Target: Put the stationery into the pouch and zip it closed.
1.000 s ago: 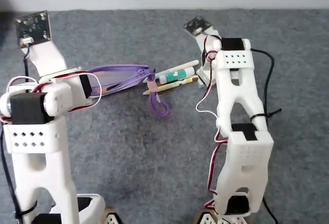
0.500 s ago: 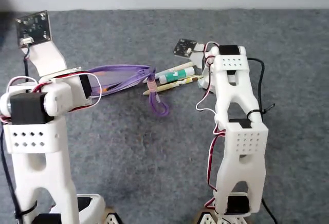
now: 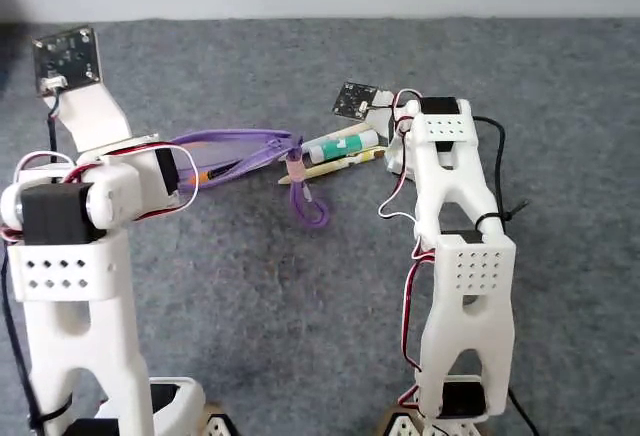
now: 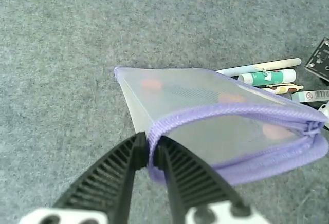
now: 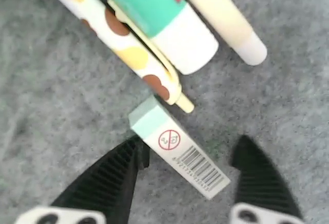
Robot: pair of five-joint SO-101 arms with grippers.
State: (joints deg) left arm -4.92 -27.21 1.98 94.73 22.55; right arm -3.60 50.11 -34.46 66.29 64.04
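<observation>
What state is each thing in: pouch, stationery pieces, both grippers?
Translucent purple zip pouch: unzipped, mouth open.
Left gripper: fingers shut on the pouch's end.
White-and-mint block eraser: lying flat, unclamped.
Right gripper: fingers open, astride the eraser.
Spotted cream pen: loose, outside pouch.
Green-and-white glue stick: loose, outside pouch.
Plain cream pen: loose, outside pouch.

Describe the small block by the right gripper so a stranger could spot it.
On the grey table, a purple pouch has pens lying beside its zip-pull end. Just past their ends, within the open right gripper, lies the block. Unlike the long round pens, it is short, boxy, white-sleeved with a mint-green end.
</observation>
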